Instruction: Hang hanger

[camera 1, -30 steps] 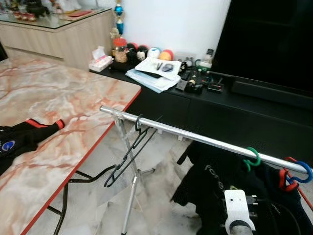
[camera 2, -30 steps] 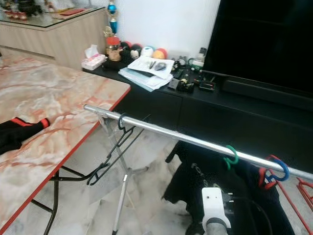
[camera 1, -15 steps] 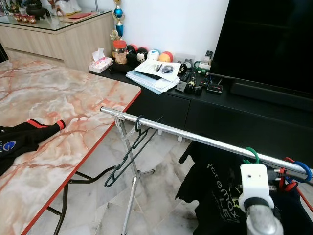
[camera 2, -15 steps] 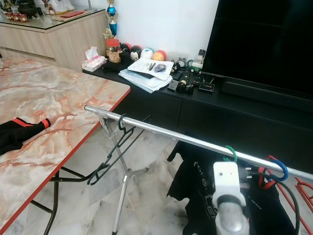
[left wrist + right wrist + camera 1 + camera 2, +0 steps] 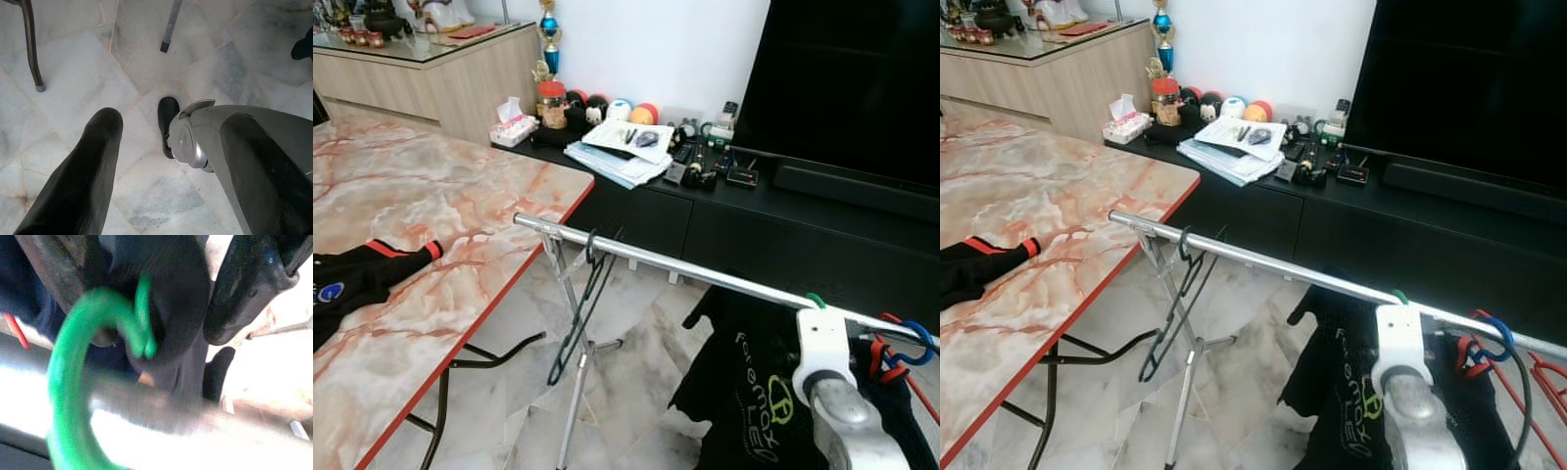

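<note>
A silver rail (image 5: 666, 267) runs from the table's corner off to the right. The green hanger's hook (image 5: 816, 301) sits over it, and a black printed T-shirt (image 5: 754, 392) hangs below. My right gripper (image 5: 195, 357) is up at the hook (image 5: 73, 382), its black fingers (image 5: 249, 284) apart on either side of the green neck, by the shirt's collar. My right arm (image 5: 832, 411) rises under the rail. An empty black hanger (image 5: 579, 304) hangs near the rail's left end. My left gripper (image 5: 171, 120) hangs open above the floor.
A marble table (image 5: 431, 206) with a black and red garment (image 5: 357, 282) stands at the left. Blue (image 5: 918, 338) and red hooks (image 5: 881, 357) crowd the rail's right end. A black TV console (image 5: 783, 225) with papers lies behind. My foot (image 5: 167, 122) is on the tiles.
My right arm has risen in front of the shirt to the green hook. The shirt has turned, showing its print. The empty black hanger has swung more edge-on.
</note>
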Motion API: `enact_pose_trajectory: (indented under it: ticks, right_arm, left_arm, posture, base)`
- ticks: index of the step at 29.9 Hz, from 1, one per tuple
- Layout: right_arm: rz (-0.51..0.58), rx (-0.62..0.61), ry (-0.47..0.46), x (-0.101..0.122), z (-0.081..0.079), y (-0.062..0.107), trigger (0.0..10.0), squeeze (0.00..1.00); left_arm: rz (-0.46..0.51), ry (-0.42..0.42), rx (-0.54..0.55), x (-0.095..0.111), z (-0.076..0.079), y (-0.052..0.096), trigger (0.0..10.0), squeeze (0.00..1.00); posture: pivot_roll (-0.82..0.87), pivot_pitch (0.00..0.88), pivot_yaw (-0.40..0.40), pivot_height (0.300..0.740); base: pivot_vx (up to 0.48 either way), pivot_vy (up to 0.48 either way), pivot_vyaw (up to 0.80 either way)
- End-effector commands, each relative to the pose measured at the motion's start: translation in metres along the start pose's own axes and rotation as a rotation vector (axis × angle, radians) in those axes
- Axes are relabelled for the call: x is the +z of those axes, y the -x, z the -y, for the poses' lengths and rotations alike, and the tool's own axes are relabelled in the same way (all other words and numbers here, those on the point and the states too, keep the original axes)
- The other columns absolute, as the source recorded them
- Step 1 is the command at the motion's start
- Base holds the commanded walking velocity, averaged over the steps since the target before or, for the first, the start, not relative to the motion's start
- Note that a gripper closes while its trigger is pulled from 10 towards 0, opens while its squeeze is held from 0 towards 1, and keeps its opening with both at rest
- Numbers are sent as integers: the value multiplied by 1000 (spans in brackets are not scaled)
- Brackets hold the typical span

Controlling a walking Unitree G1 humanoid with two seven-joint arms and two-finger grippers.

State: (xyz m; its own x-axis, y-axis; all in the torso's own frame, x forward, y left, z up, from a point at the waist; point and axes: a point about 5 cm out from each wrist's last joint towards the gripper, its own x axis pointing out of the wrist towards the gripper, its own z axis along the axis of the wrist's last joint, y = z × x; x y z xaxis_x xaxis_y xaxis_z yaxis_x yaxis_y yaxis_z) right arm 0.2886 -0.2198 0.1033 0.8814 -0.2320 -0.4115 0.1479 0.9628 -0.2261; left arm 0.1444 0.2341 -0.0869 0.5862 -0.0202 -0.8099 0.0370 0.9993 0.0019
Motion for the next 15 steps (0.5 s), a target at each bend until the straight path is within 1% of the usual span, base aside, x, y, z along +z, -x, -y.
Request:
enact_pose_trajectory:
  ticks: [1, 7, 12, 15]
  right_arm:
    - [2, -11, -33, 2, 8, -3, 10000, 0]
    - [29, -12, -74, 14, 15, -7, 10000, 0]
    - [22, -27, -76, 16, 21, -8, 10000, 0]
    - [14, -34, -85, 15, 22, -8, 10000, 0]
  left_arm:
    - [-24, -3, 7, -6, -2, 2, 10000, 0]
    - [-26, -5, 7, -6, -2, 2, 10000, 0]
    - [-27, -6, 4, -6, -2, 2, 10000, 0]
    - [-27, -7, 3, -6, -2, 2, 10000, 0]
  posture:
    - [158, 55, -1, 740]
    - [160, 58, 1, 740]
    - [159, 60, 3, 740]
    - [158, 64, 4, 740]
  base:
    - [0, 0, 0]
    - [0, 0, 0]
    - [0, 0, 0]
    - [0, 0, 0]
